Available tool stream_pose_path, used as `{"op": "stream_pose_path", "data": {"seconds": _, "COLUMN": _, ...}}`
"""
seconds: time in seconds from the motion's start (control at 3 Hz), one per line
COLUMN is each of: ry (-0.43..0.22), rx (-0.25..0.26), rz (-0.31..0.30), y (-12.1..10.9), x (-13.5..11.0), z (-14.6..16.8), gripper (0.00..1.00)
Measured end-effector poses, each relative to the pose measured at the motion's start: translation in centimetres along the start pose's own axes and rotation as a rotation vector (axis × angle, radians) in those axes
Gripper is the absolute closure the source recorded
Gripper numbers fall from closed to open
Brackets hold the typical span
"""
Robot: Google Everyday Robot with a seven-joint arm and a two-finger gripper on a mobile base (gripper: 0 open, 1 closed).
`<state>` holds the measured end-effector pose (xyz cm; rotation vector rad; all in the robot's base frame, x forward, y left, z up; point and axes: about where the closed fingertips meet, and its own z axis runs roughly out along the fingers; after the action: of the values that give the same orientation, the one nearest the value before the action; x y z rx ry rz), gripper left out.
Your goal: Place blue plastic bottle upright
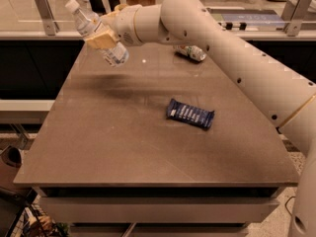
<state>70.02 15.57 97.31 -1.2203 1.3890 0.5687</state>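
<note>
The blue plastic bottle [94, 31] is clear with a white cap at its upper left end. It hangs tilted in the air above the far left part of the table [123, 142]. My gripper [102, 37] is shut on the bottle's middle, with tan fingers [98, 39] wrapped across it. The cap points up and left, the base down and right. My white arm reaches in from the right edge of the view.
A flat dark-blue snack wrapper [190, 114] lies near the table's middle right. A short metal drink can [190, 52] lies on its side at the far edge, partly behind my arm. A glass railing stands behind the table.
</note>
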Motion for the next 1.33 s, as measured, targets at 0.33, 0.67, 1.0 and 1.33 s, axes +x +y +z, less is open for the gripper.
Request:
{"op": "stream_pose_path", "data": {"seconds": 0.33, "ry": -0.031, "rx": -0.017, "rz": 0.018, "y": -0.1, "x": 0.8, "z": 1.4, "gripper": 1.0}}
{"op": "stream_pose_path", "data": {"seconds": 0.67, "ry": -0.048, "rx": -0.044, "rz": 0.048, "y": 0.1, "x": 2.0, "z": 3.0, "gripper": 1.0}}
{"op": "stream_pose_path", "data": {"seconds": 1.0, "ry": -0.093, "rx": -0.056, "rz": 0.069, "y": 0.4, "x": 3.2, "z": 3.7, "gripper": 1.0}}
{"op": "stream_pose_path", "data": {"seconds": 1.33, "ry": -0.151, "rx": -0.042, "rz": 0.08, "y": 0.8, "x": 4.1, "z": 3.3, "gripper": 1.0}}
